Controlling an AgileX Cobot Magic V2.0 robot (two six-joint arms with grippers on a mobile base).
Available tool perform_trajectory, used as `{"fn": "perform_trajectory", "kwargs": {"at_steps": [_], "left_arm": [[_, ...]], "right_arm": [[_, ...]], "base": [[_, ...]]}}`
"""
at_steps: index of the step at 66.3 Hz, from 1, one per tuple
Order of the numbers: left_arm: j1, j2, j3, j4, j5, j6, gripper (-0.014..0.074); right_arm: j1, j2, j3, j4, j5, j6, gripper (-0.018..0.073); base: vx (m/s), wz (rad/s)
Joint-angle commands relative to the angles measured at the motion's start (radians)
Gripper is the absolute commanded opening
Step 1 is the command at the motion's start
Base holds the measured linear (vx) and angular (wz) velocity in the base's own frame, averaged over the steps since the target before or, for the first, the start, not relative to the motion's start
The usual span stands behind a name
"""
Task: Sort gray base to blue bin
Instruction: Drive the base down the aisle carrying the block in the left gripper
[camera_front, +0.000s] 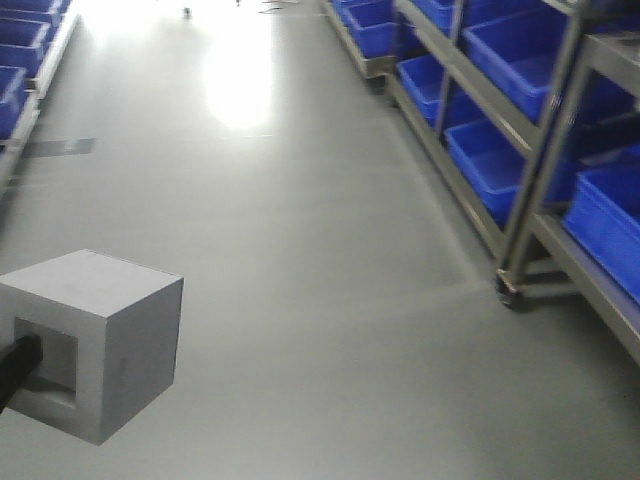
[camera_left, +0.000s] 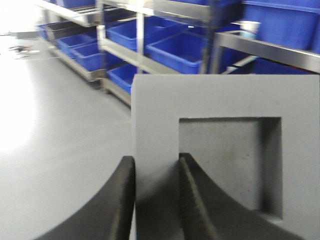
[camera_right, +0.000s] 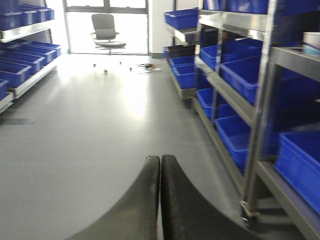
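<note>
The gray base (camera_front: 95, 340) is a light-gray cube held in the air at the lower left of the front view, its square recess facing left. My left gripper (camera_left: 156, 162) is shut on the wall of the gray base (camera_left: 230, 100): one finger is outside the cube, the other inside the recess. A black finger (camera_front: 18, 365) shows entering the recess in the front view. My right gripper (camera_right: 160, 162) is shut and empty above the floor. Several blue bins (camera_front: 500, 165) sit on the rack shelves at the right; they also show in the right wrist view (camera_right: 235, 142).
A metal rack on castors (camera_front: 510, 285) lines the right side of the aisle. Another shelf with blue bins (camera_front: 15, 60) lines the left. An office chair (camera_right: 106, 32) stands at the far end by the window. Gray floor (camera_front: 320, 250) runs between the racks.
</note>
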Motion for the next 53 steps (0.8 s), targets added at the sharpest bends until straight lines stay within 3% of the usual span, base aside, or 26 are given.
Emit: {"fn": "perform_trajectory", "kwargs": {"at_steps": [1,26,53], "left_arm": [[-0.006,0.003,-0.034,-0.002,-0.107,-0.006,-0.0006],[-0.006,0.003,-0.034,-0.002,-0.107,-0.006,-0.0006],[-0.006,0.003,-0.034,-0.002,-0.107,-0.006,-0.0006]], "right_arm": [[-0.005,-0.011,0.014,-0.011,-0.078,-0.005,-0.0009],[-0.005,-0.011,0.014,-0.011,-0.078,-0.005,-0.0009],[-0.005,-0.011,0.014,-0.011,-0.078,-0.005,-0.0009]], "base": [[0.28,0.6],[0.31,0.39],[0.39,0.01]]}}
